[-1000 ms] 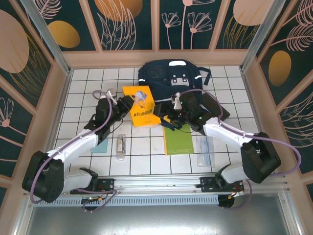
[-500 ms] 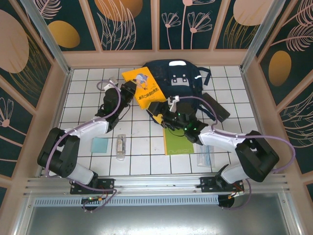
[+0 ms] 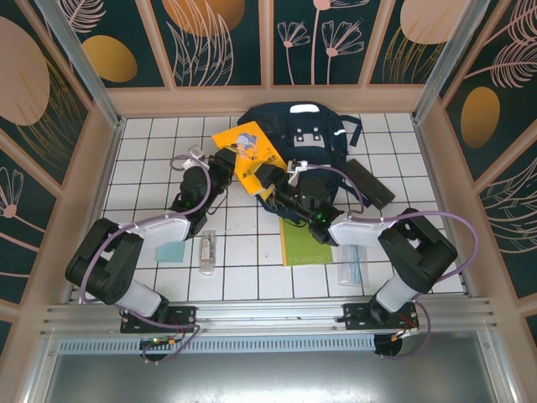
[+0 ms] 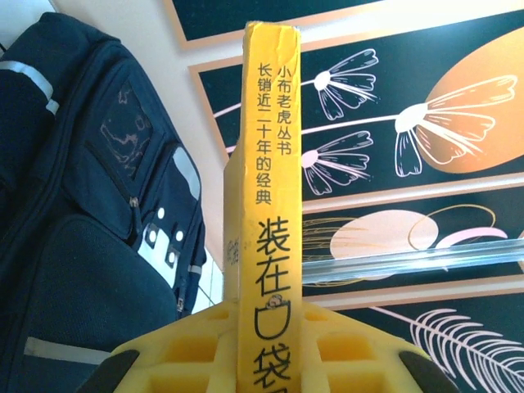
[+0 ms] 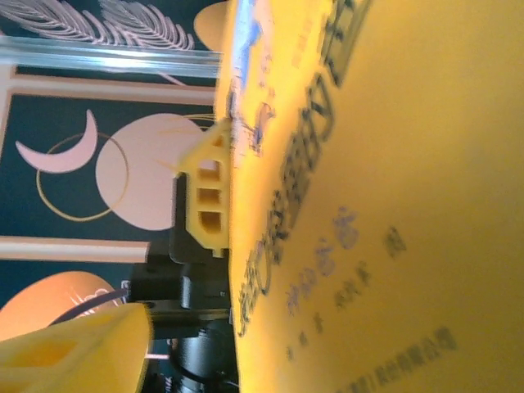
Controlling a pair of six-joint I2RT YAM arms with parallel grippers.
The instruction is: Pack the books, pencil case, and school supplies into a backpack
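Since a second ago the orange-yellow book [image 3: 246, 156] has turned in the air; it now hangs tilted over the front-left corner of the backpack [image 3: 309, 126]. Right arm has risen a little and is at the lifted book's lower edge.

Left gripper [image 3: 227, 162]: clamped on the orange-yellow book. In the left wrist view the book stands edge-on between the yellow fingers [image 4: 184, 348], with the backpack at left.

Right gripper [image 3: 268, 179]: jaws apart. In the right wrist view one finger [image 5: 72, 348] stands clear of the cover; the other is hidden.

On the tiles:
- green book, flat
- pencil case [image 3: 370, 183], right of the backpack
- clear sleeve [image 3: 352, 267], beside the green book
- tube packet [image 3: 207, 252] and teal card [image 3: 173, 250], near the left arm
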